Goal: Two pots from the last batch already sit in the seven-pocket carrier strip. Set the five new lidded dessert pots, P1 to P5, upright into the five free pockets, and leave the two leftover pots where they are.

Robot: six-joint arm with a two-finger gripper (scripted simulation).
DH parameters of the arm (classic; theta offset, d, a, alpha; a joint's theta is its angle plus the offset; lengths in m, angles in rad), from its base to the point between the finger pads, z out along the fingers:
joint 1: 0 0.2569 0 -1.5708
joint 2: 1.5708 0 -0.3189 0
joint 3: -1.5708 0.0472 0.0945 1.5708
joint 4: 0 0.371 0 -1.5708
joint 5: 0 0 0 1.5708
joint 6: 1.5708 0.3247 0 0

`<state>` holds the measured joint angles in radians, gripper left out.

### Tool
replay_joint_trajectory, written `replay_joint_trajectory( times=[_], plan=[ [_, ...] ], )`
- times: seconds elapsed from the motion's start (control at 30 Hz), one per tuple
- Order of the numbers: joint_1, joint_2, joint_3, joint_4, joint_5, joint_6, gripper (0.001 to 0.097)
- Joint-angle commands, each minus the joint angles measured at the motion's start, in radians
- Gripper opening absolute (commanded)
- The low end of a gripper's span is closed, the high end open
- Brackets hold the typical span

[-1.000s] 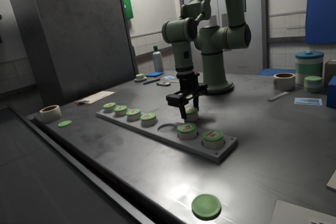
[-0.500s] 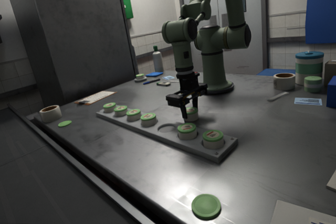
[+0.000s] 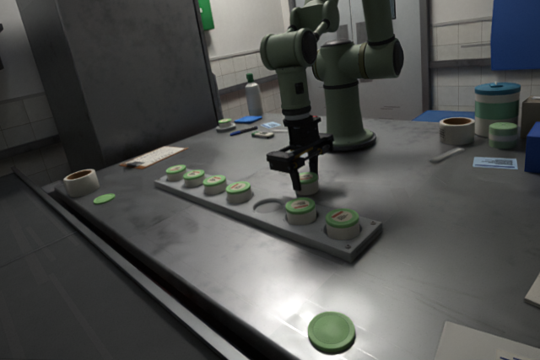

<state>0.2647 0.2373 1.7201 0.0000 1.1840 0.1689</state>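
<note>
My gripper (image 3: 305, 182) is down on the table just behind the carrier strip (image 3: 268, 212), closed around a green-lidded dessert pot (image 3: 308, 183) that stands upright on the steel top. The strip lies diagonally across the table and holds six lidded pots: several in its left pockets (image 3: 214, 183) and two at its right end (image 3: 300, 210) (image 3: 342, 222). One pocket (image 3: 268, 206) between them is open. The held pot's lid is partly hidden by my fingers.
A tall grey cabinet (image 3: 117, 55) stands at the table's left rear. Loose green lids lie at the front edge (image 3: 331, 331) and far left (image 3: 104, 198), beside a tape roll (image 3: 81, 181). Another tape roll (image 3: 456, 130), stacked tubs (image 3: 497, 107) and papers sit at right.
</note>
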Motion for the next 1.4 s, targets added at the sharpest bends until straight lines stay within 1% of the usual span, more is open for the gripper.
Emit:
replay_joint_trajectory(
  times=[0.0,0.2,0.33,0.47,0.63,0.9,1.07,1.2,1.37],
  plan=[
    [0.000,-0.001,-0.001,0.000,0.000,0.000,0.0163],
    [0.000,0.000,-0.001,0.000,0.000,0.000,0.0048],
    [0.000,-0.004,-0.002,0.000,0.004,0.000,0.0048],
    [0.000,-0.020,-0.009,0.000,0.027,0.000,0.0048],
    [0.000,-0.061,-0.030,0.000,0.087,0.000,0.0048],
    [0.000,-0.138,-0.091,0.000,0.226,0.000,0.0048],
    [0.000,-0.172,-0.135,0.000,0.304,0.000,0.0048],
    [0.000,-0.187,-0.161,0.000,0.346,0.000,0.0048],
    [0.000,-0.194,-0.174,0.000,0.367,0.000,0.0048]
  ],
)
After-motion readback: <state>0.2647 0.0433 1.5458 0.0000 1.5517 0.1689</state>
